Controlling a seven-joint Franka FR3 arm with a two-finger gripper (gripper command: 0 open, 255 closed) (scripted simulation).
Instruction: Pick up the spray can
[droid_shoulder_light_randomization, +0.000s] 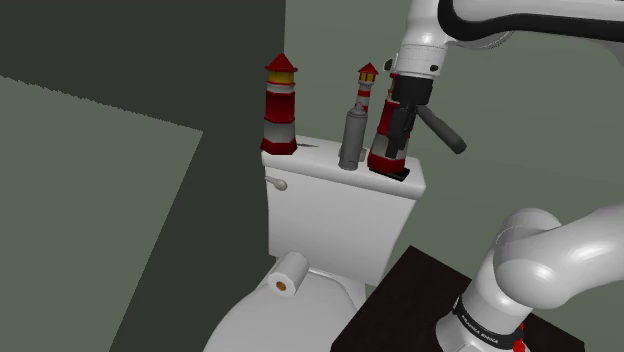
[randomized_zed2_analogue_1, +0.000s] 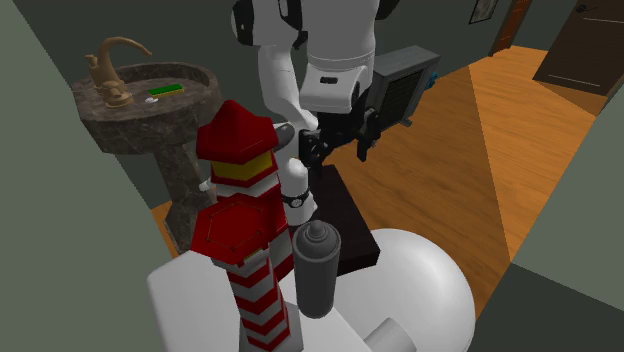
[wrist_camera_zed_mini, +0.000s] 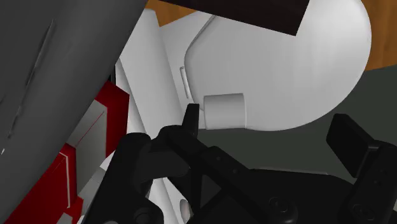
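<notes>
The spray can (droid_shoulder_light_randomization: 350, 140) is a dark grey cylinder with a narrow cap, standing upright on the white toilet tank lid (droid_shoulder_light_randomization: 320, 160). In the second exterior view the spray can (randomized_zed2_analogue_1: 316, 268) stands just right of a big red-and-white lighthouse figure (randomized_zed2_analogue_1: 245, 260). My gripper (droid_shoulder_light_randomization: 393, 150) hangs open just to the shoulder view's right of the can, in front of a second lighthouse figure (droid_shoulder_light_randomization: 368, 90) and not touching the can. In the wrist view the fingers (wrist_camera_zed_mini: 347, 137) stand apart with nothing between them; a broad grey surface (wrist_camera_zed_mini: 57, 76) and a red-and-white lighthouse (wrist_camera_zed_mini: 95, 140) lie beside the gripper (wrist_camera_zed_mini: 267, 127).
Another lighthouse (droid_shoulder_light_randomization: 280, 105) stands at the tank's far end. A toilet paper roll (droid_shoulder_light_randomization: 289, 274) lies on the toilet lid (wrist_camera_zed_mini: 280, 63) below. My dark stand (droid_shoulder_light_randomization: 400, 310) is beside the toilet. A stone sink (randomized_zed2_analogue_1: 150, 100) stands further off.
</notes>
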